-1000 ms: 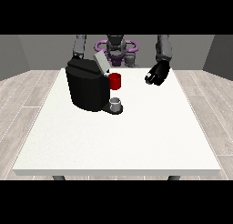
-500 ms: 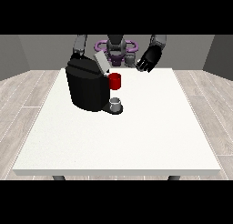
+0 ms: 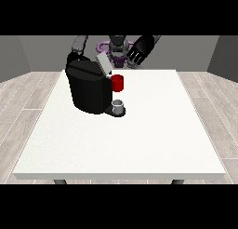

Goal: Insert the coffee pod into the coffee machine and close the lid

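Here, robot hand at view's right [image 3: 141,50] raised, fingers spread; other hand hidden behind coffee machine [image 3: 88,87].

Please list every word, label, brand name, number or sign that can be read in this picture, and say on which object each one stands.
None: no readable text shows anywhere in the front view.
Coffee machine: plain black body, no brand or label to read.
Red thing at the machine: no marking.
Grey thing on the machine's base: no marking.
Table: plain white, no print.
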`<control>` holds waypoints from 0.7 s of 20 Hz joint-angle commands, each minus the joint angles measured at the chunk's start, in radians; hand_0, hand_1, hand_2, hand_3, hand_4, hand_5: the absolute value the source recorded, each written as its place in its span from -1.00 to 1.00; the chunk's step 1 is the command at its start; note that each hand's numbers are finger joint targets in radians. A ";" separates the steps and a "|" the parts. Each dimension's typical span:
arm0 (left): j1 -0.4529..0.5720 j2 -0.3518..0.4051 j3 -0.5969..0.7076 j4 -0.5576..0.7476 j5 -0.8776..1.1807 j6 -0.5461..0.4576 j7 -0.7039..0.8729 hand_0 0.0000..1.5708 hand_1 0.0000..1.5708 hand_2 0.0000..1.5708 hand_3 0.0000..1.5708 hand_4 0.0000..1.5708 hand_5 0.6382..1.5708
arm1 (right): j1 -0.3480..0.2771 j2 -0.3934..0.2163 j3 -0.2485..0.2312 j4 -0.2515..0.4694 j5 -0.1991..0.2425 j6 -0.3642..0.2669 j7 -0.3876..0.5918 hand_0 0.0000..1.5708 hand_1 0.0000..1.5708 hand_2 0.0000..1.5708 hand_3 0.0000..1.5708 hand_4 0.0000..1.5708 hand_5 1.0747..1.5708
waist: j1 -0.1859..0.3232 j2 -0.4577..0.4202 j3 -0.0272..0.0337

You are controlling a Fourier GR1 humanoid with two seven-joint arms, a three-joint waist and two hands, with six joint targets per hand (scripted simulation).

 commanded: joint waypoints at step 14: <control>-0.245 0.096 0.074 0.035 0.003 -0.035 0.047 0.64 0.64 0.68 0.61 -0.39 1.00 | -0.124 -0.061 -0.055 -0.034 -0.013 0.011 -0.034 -1.00 -1.00 -1.00 -1.00 -1.00 1.00 | -0.083 0.199 0.0003</control>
